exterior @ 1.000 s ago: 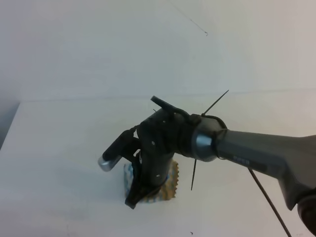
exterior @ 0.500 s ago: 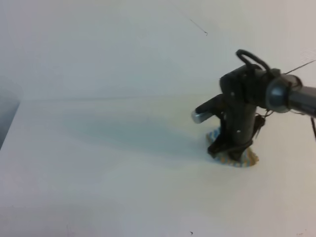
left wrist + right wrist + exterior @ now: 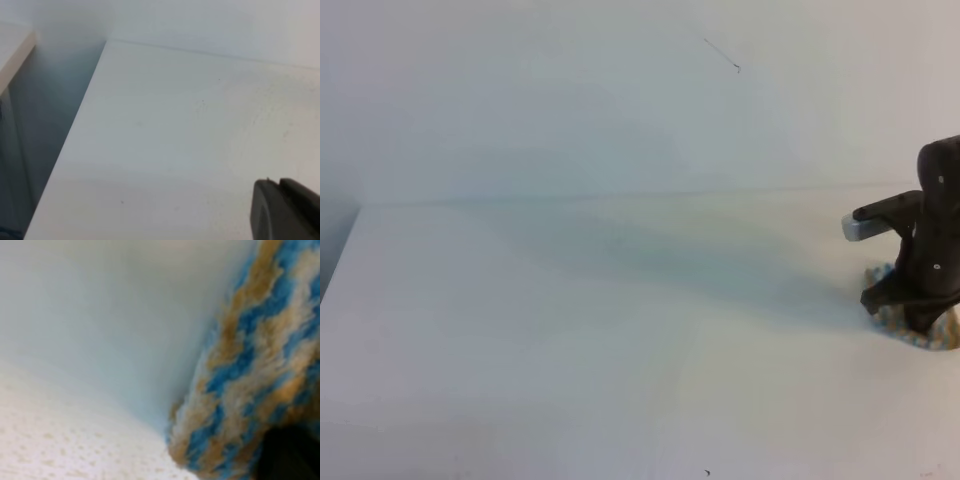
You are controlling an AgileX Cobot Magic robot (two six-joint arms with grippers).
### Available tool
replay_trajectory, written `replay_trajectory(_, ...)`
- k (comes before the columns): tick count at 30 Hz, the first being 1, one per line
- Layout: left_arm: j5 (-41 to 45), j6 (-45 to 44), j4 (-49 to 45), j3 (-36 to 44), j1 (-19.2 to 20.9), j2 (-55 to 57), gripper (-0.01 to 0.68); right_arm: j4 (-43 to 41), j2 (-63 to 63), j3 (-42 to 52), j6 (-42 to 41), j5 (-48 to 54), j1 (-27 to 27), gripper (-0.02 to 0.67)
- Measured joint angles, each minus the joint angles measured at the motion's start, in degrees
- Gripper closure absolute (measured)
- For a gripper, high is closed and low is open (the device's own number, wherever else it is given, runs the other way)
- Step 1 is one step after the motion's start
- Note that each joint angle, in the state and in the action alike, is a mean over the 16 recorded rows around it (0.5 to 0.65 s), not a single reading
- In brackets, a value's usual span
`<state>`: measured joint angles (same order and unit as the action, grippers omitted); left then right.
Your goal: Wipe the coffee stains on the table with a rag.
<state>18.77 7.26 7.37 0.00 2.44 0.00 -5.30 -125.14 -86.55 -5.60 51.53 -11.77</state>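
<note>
1. Dragged rightward since a second ago, the rag (image 3: 920,325) now lies at the table's (image 3: 570,330) far right edge in the high view.
2. Right gripper (image 3: 920,312) stands clamped on it, pressing down, likely to scrub.
3. No coffee stains are visible.
4. Left gripper (image 3: 287,212) shows one corner; its jaw state cannot be told.

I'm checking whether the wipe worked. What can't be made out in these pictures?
- Coffee stains: not visible in any view.
- Rag: mostly hidden beneath the right hand in the high view; blurred close-up in the right wrist view.
- Right hand's jaws: cut by the frame edge.
- Left hand: only a dark corner shows.
</note>
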Motion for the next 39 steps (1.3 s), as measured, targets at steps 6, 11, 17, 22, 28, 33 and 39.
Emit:
replay_trajectory(6,0.00,0.00,0.00,0.00,0.00,0.00,0.674,4.96,-0.02,1.38,-1.33,-7.87,-5.58,0.647)
replay_trajectory(11,0.00,0.03,0.00,0.00,0.00,0.00,0.674,9.33,-1.20,-0.42,-3.42,-12.64,-14.67,0.647)
replay_trajectory(17,0.00,0.06,0.00,0.00,0.00,0.00,0.674,11.78,-2.67,-3.12,-5.96,-13.16,-26.45,0.648)
replay_trajectory(22,0.00,0.09,0.00,0.00,0.00,0.00,0.674,9.46,-2.68,-3.85,-6.76,-8.96,-33.28,0.648)
replay_trajectory(28,0.00,0.10,0.00,0.00,0.00,0.00,0.674,0.78,0.51,0.35,-3.66,-4.09,-35.99,0.648)
replay_trajectory(33,0.00,0.08,0.00,0.00,0.00,0.00,0.674,-6.96,5.63,6.38,-0.01,-2.28,-34.02,0.648)
replay_trajectory(39,0.00,0.04,0.00,0.00,0.00,0.00,0.674,-12.39,15.06,13.49,2.90,-2.05,-30.00,0.648)
